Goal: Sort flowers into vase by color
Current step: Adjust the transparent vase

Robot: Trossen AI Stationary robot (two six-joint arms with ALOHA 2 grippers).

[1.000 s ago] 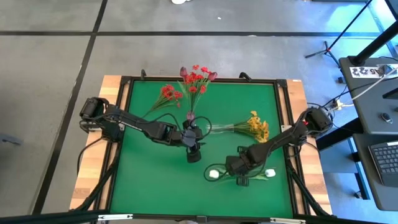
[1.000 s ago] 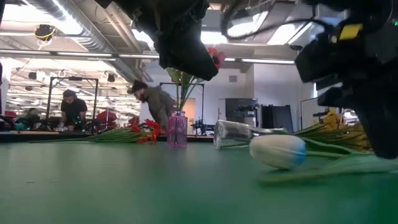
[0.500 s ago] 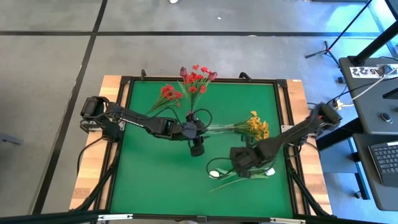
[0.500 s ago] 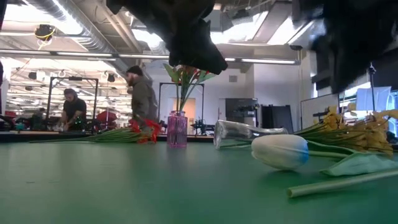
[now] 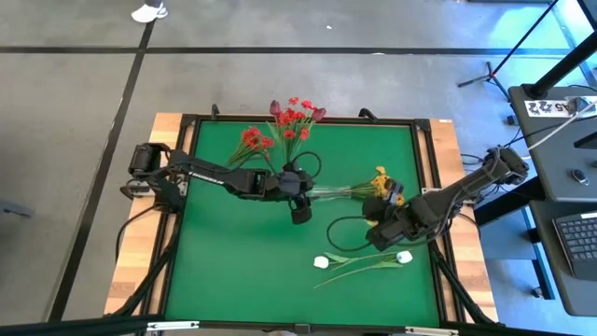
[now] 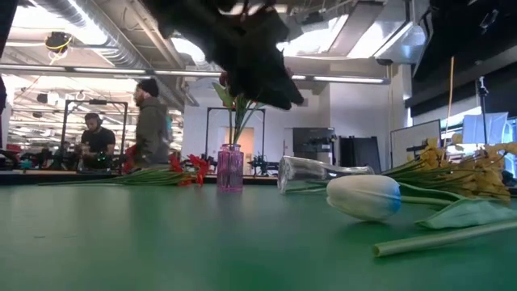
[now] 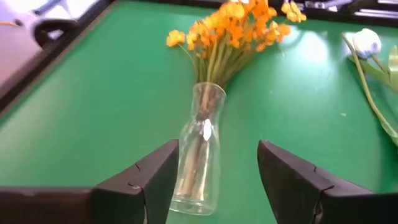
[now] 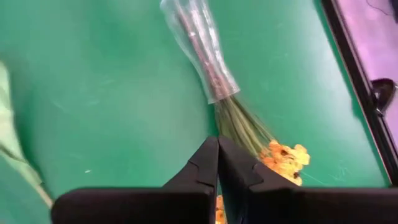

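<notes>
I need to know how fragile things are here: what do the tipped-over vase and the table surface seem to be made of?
The tipped-over vase looks like clear glass, or possibly clear plastic: the yellow-orange flowers' stems show straight through it, and its wall carries bright glints. The table surface looks like a smooth green mat: flat, even colour, some glossy reflections.

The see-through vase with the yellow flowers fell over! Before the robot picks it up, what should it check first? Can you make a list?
1. Left end effector open, one finger on each side of the clear vase: ok.
2. Clear vase upright: not ok, it lies on its side.
3. Yellow flowers in the vase: ok, stems inside.
4. Right end effector empty: ok, shut on nothing.
5. Pink vase upright: ok.
6. White buds sorted: not ok, both on the mat.
</notes>
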